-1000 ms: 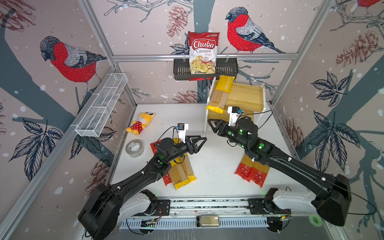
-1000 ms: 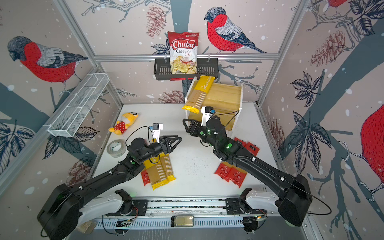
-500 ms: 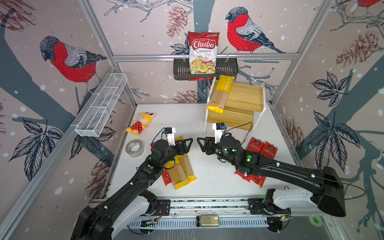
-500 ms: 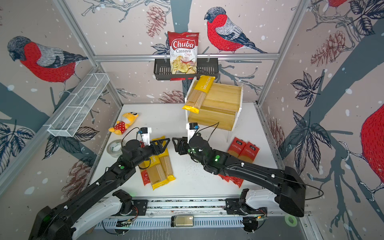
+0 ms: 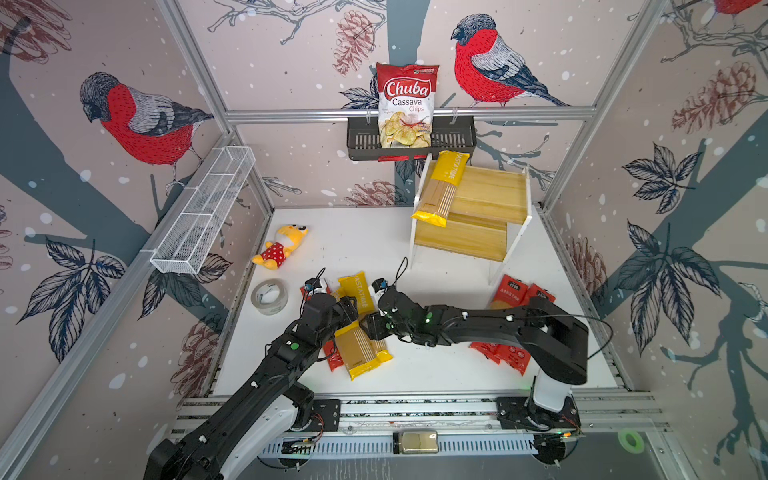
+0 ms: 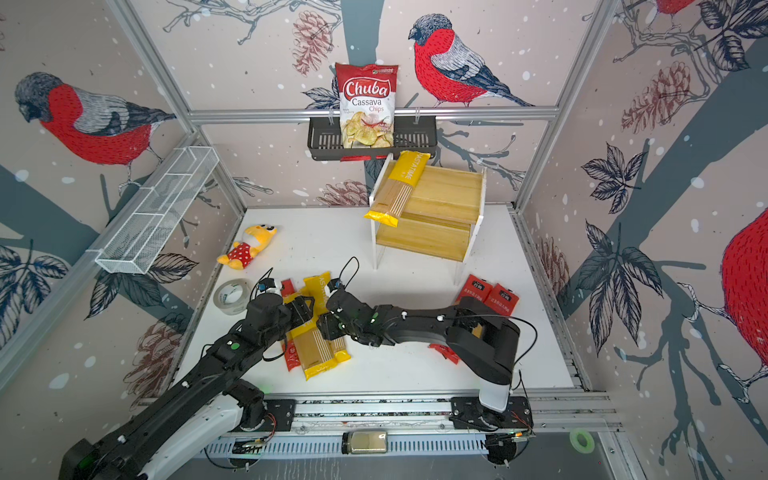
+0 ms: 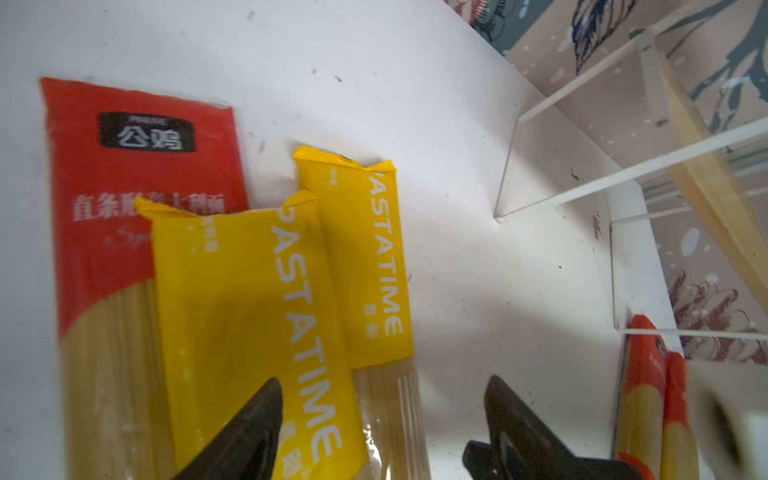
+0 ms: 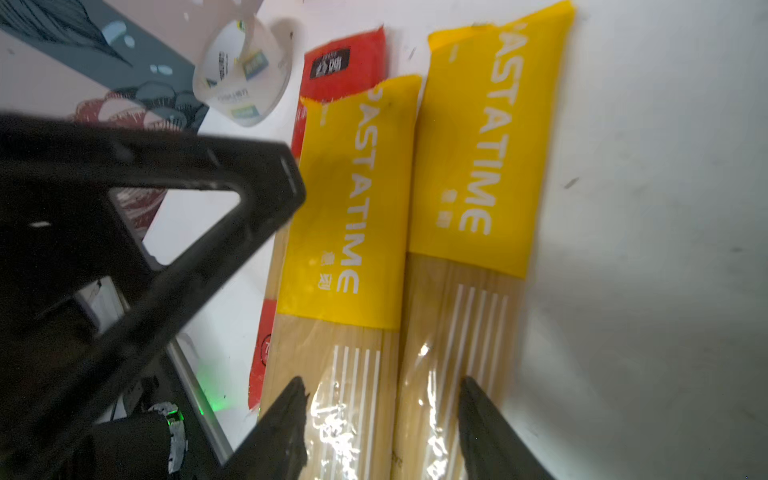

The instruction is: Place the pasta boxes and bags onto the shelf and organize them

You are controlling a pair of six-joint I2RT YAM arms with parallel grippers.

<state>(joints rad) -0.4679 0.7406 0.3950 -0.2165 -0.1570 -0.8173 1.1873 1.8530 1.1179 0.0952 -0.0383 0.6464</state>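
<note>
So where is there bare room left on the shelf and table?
Shelf: both boards bare right of the leaning packet. Table: open between plush toy and shelf. Crowded where left gripper and right gripper hover over the yellow packets.

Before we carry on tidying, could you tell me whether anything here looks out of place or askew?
Yes. The yellow pasta packet on the shelf lies slanted across its upper level, with the lower end hanging out past the front edge, so it looks crooked rather than neatly shelved.
</note>
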